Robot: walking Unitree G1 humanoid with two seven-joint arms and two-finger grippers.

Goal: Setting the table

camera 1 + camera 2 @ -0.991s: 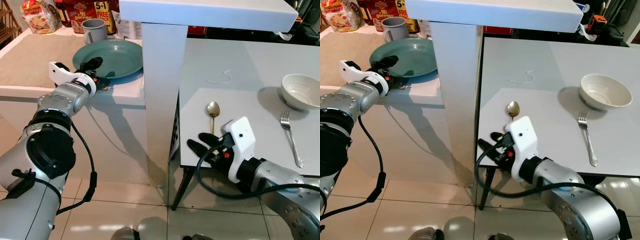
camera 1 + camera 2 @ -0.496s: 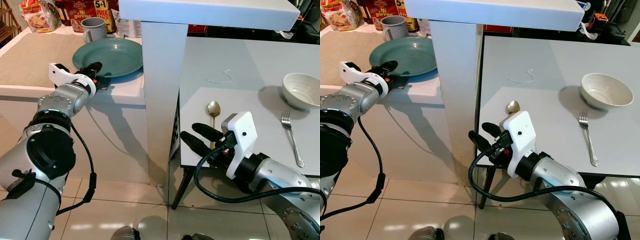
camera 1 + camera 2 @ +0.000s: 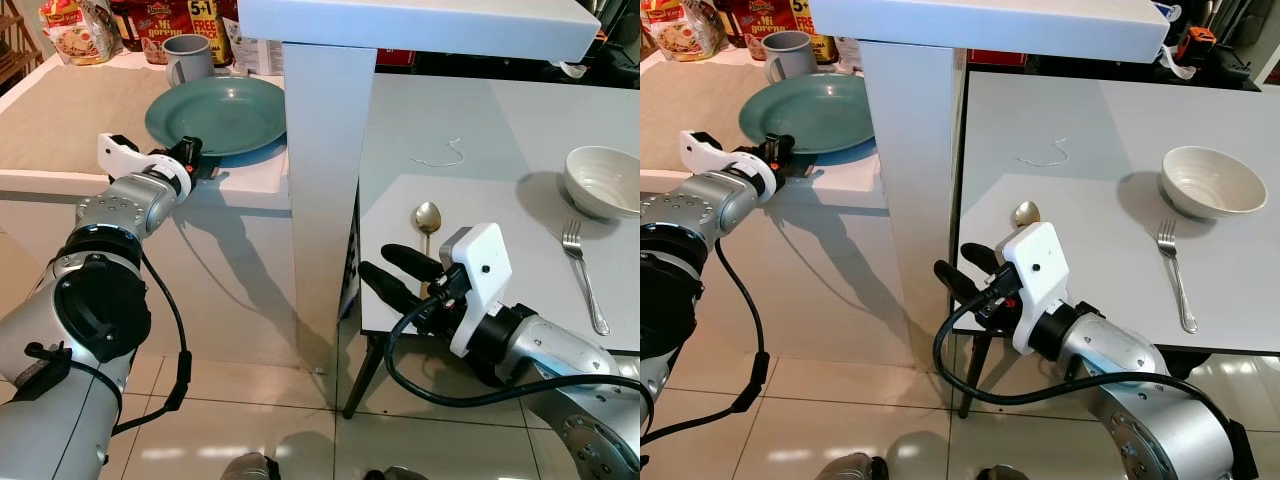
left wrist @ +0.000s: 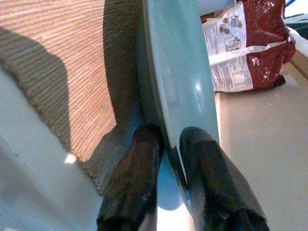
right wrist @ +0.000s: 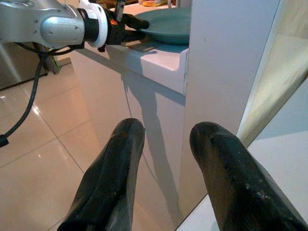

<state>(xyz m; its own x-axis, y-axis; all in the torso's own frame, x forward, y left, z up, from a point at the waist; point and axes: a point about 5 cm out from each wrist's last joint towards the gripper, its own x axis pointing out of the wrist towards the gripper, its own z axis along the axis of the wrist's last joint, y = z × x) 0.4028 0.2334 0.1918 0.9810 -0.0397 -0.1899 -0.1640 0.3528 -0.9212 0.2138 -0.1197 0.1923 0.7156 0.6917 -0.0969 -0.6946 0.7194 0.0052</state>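
Left claw [image 3: 192,158] is clamped on the near rim of the teal plate [image 3: 222,113]; in the left wrist view one finger [image 4: 132,185] sits under the rim and the other on top, with the rim [image 4: 180,96] pinched between them. The plate lies just ahead of the claw on a beige mat [image 3: 70,110] on the white counter [image 3: 245,185]. Beyond the plate, further from the claw: grey mug [image 3: 188,58] and food packets [image 3: 165,20].

Right claw [image 3: 398,275] is released, fingers spread, holding nothing. It hangs off the near left corner of the white table [image 3: 500,130], beside the white pillar [image 3: 320,190]. The right wrist view looks past both fingers [image 5: 113,178] at the pillar and floor.

Spoon [image 3: 427,222] lies on the table just beyond the right claw, bowl end away from it, not touching. Fork [image 3: 582,272] is well off to the claw's right side, and the white bowl [image 3: 603,181] sits just past the fork's tines. A thin bit of string [image 3: 440,157] lies further back on the table.
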